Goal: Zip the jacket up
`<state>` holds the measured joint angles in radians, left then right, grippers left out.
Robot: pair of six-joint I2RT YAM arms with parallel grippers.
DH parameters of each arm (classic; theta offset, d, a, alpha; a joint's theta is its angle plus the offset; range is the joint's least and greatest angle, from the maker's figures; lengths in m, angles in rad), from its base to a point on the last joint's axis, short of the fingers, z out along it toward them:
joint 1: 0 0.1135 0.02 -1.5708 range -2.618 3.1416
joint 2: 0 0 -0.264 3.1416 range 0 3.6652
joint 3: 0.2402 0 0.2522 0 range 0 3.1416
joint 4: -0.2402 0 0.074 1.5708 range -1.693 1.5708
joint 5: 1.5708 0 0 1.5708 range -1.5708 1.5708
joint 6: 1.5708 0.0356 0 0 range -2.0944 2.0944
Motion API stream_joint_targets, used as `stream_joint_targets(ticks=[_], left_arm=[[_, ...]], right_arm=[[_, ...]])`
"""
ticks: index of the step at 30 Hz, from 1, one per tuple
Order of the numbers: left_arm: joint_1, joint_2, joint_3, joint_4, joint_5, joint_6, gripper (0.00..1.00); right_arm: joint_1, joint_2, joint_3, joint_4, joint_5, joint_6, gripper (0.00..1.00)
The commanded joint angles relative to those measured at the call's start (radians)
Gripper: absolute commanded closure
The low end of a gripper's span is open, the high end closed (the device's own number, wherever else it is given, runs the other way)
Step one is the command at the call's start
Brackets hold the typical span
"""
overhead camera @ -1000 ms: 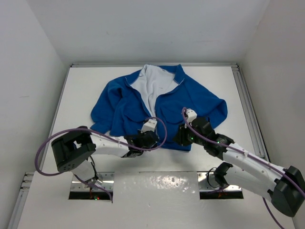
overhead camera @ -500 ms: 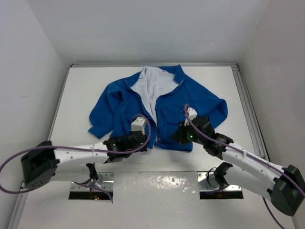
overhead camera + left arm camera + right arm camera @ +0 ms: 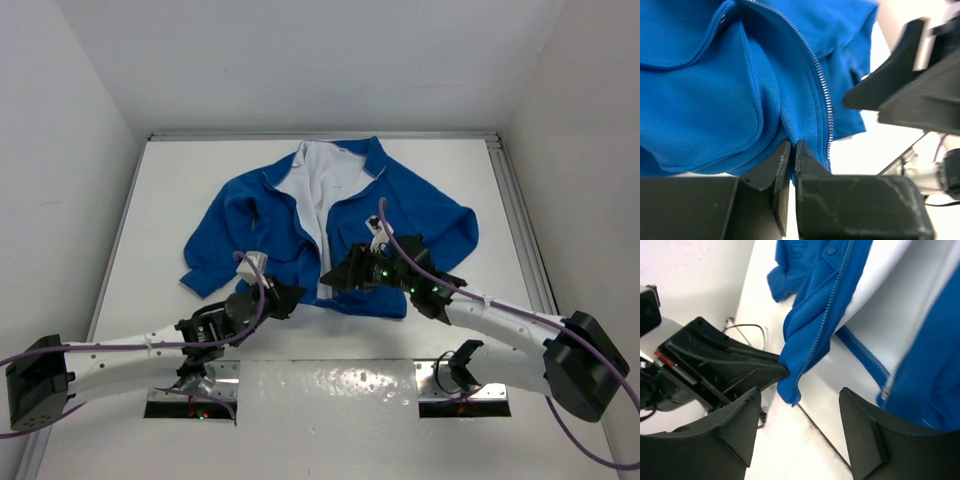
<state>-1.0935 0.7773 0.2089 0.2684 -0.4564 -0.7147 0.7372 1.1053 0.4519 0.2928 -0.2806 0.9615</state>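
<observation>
Jacket (image 3: 410, 215) lies spread on the worktop (image 3: 160, 200), collar at the far side, front unzipped, white lining showing. Left of its opening, my left jaws are clamped shut on the bottom hem corner of that front panel, just beside the zipper teeth (image 3: 826, 100). Over the last second they lifted that corner upward. Right of the opening, my right jaws just sprang apart, holding nothing, facing the pinched corner. My guess: zipper ends not joined yet, right panel needs a fresh grasp.
</observation>
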Motion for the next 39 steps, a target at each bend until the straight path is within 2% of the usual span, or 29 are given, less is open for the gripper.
stream_joint_targets(ticks=[1, 9, 10, 13, 14, 18, 22, 27, 29, 33, 39], left_arm=[[-0.006, -0.038, -0.006, 0.164, 0.004, 0.014, 1.0], [-0.006, -0.036, -0.006, 0.193, 0.033, 0.035, 1.0], [-0.006, -0.038, -0.005, 0.196, 0.033, 0.038, 1.0], [-0.006, -0.049, -0.008, 0.196, 0.039, 0.035, 1.0], [-0.005, -0.052, -0.008, 0.195, 0.053, 0.037, 1.0], [-0.006, -0.087, -0.026, 0.19, 0.068, 0.023, 1.0], [-0.005, -0.108, -0.034, 0.15, 0.065, 0.009, 1.0], [-0.006, -0.134, -0.037, 0.137, 0.073, -0.008, 1.0], [-0.006, -0.135, -0.032, 0.14, 0.088, -0.012, 1.0], [-0.006, -0.147, -0.011, 0.121, 0.114, -0.023, 0.77], [-0.005, -0.217, -0.023, 0.101, 0.128, -0.043, 0.7]], right_arm=[[0.016, 0.036, 0.047, 0.115, -0.034, 0.062, 0.38], [0.103, 0.129, 0.093, 0.137, -0.019, 0.071, 0.43], [0.109, 0.134, 0.093, 0.141, -0.016, 0.069, 0.52], [0.114, 0.13, 0.076, 0.18, 0.027, 0.075, 0.6], [0.113, 0.128, 0.065, 0.207, 0.04, 0.075, 0.68], [0.114, 0.152, 0.054, 0.259, 0.066, 0.071, 0.82], [0.114, 0.156, 0.011, 0.361, 0.1, 0.074, 0.85], [0.113, 0.16, 0.005, 0.413, 0.113, 0.04, 1.0], [0.113, 0.172, 0.019, 0.43, 0.09, 0.019, 1.0], [0.114, 0.186, 0.037, 0.493, 0.005, -0.067, 1.0], [0.113, 0.209, 0.077, 0.526, -0.098, -0.141, 1.0]])
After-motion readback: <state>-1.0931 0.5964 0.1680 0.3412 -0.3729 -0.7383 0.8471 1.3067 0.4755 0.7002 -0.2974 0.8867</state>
